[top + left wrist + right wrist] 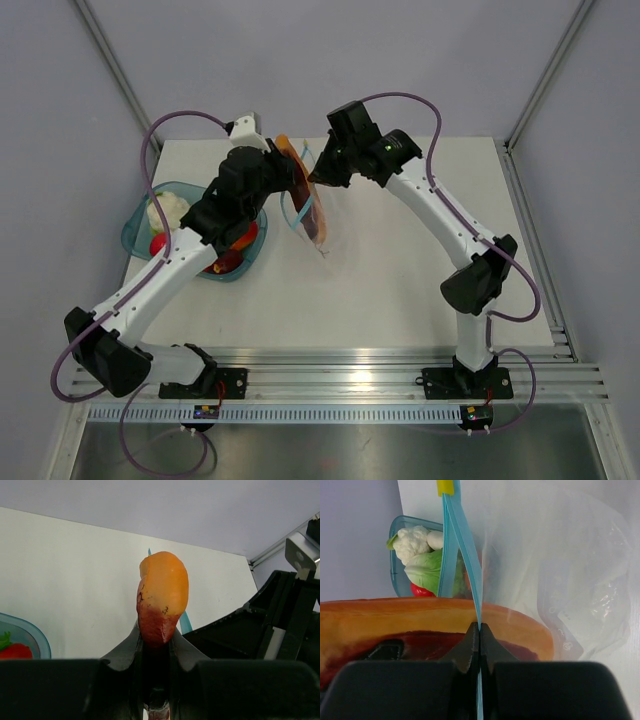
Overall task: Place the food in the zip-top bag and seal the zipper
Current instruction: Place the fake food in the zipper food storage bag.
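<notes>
Presently the orange food piece (162,597), orange at the tip and dark red at the base, is held off the table, above and just beside the teal bowl (140,225), on the bowl's side facing the right arm. The left gripper (156,640) has its fingers pinched partway along the piece. The zip-top bag (305,215) hangs around the piece's lower part, slightly farther from the bowl, with its lower part hanging above the table (400,280). Orange and dark colour shows through the pouch, and the held piece's lower part has entered the mouth. The zipper (462,550) runs upward as two teal-blue strips parted toward a yellow slider (446,487). The right gripper (479,630) has its fingers pressed together on that strip. The bowl contains a cauliflower piece (412,542), a green leaf (427,570) and a red piece (420,590). Both arms reach inward and meet over the table's far half beside the bowl.
</notes>
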